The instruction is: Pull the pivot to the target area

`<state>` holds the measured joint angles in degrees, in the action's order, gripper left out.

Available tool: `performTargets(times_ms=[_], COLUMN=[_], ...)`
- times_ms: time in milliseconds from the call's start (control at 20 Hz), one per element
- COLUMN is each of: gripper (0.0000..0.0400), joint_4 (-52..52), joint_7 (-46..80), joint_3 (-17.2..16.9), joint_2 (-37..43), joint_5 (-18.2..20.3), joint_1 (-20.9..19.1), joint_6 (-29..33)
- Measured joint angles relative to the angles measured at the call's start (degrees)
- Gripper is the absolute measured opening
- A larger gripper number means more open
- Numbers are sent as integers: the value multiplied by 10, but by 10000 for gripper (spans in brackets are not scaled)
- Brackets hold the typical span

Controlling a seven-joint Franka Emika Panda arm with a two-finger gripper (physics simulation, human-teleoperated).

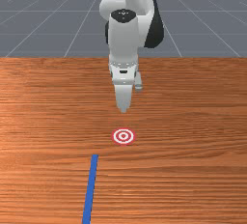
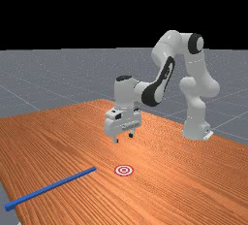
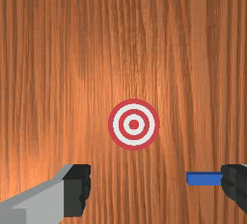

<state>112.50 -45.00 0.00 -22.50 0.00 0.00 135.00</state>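
In the far view my gripper hangs above the table, its two fingers apart with nothing between them. The wrist view also has the gripper open. A long, thin blue bar lies on the table in the front view, left of the target and nearer the camera; its near part runs out at the bottom edge. The red-and-white ring target is flat on the wood, a little nearer the camera than my gripper. In the wrist view one end of the blue bar shows beside a fingertip, which hides part of it.
The orange-brown table extends around the target and under the arm. In the far view, the bar's outer end pokes past the table's edge at the lower left. The arm's base stands at the far view's right.
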Motion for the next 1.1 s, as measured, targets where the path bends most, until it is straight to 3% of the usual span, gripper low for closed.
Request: performTargets(times_ms=[50,100,150,250,350,450,700,950,1100], gripper=[243,148,90,33,12,5,0,0,0], joint_4=[0,0,0,0,13,16,16,18,54], joint_7=[0,0,0,0,-19,1,-5,-68,-188], joint_3=[0,0,0,0,8,-1,2,14,37], joint_2=[0,0,0,0,8,10,7,-28,-22], joint_5=[0,0,0,0,22,-1,2,-6,-21], joint_1=[0,0,0,0,-9,0,-1,-12,-35], joint_6=[0,0,0,0,4,8,10,51,74])
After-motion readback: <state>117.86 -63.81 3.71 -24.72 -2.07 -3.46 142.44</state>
